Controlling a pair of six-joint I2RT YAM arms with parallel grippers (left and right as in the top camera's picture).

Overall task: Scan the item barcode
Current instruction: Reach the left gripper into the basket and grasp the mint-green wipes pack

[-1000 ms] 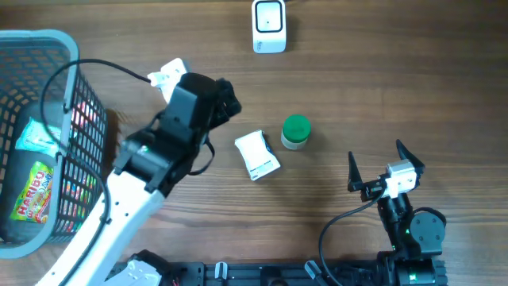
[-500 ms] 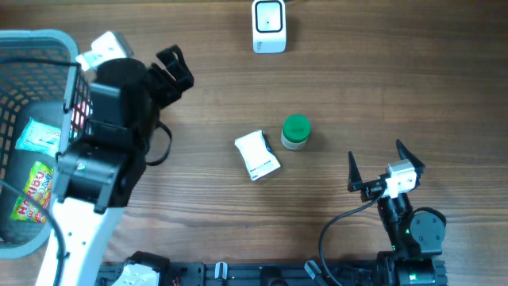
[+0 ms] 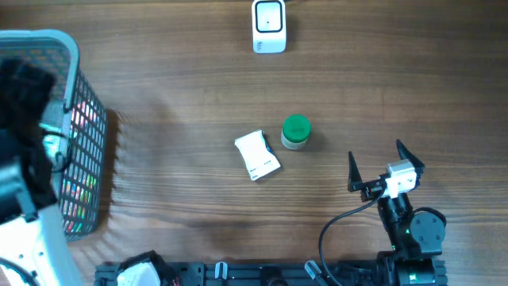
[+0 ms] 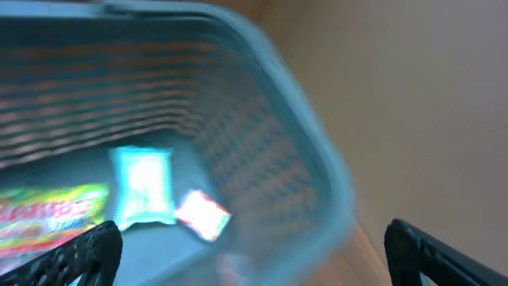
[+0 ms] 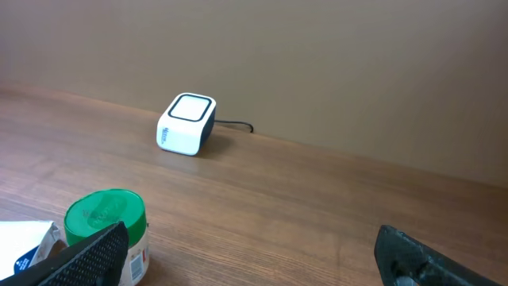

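Observation:
The white barcode scanner (image 3: 269, 26) stands at the table's far edge; in the right wrist view the scanner (image 5: 186, 125) is by the wall. A white carton (image 3: 257, 155) and a green-lidded jar (image 3: 296, 132) rest mid-table. My left gripper (image 4: 254, 258) hangs open and empty above the blue basket (image 4: 317, 159). The blurred basket holds a teal packet (image 4: 143, 187), a pink-white packet (image 4: 202, 214) and a yellow sweets bag (image 4: 48, 214). My right gripper (image 3: 386, 167) stands open and empty at the front right, with the jar (image 5: 105, 222) by its left finger.
The basket (image 3: 79, 119) fills the left edge of the table, and my left arm (image 3: 24, 151) blurs over it. A cable runs from the scanner along the wall. Bare wood lies between the jar and the right gripper (image 5: 262, 258).
My left arm has swung from beside the white carton leftwards to above the basket, its gripper still open. The right arm, carton and jar have not moved.

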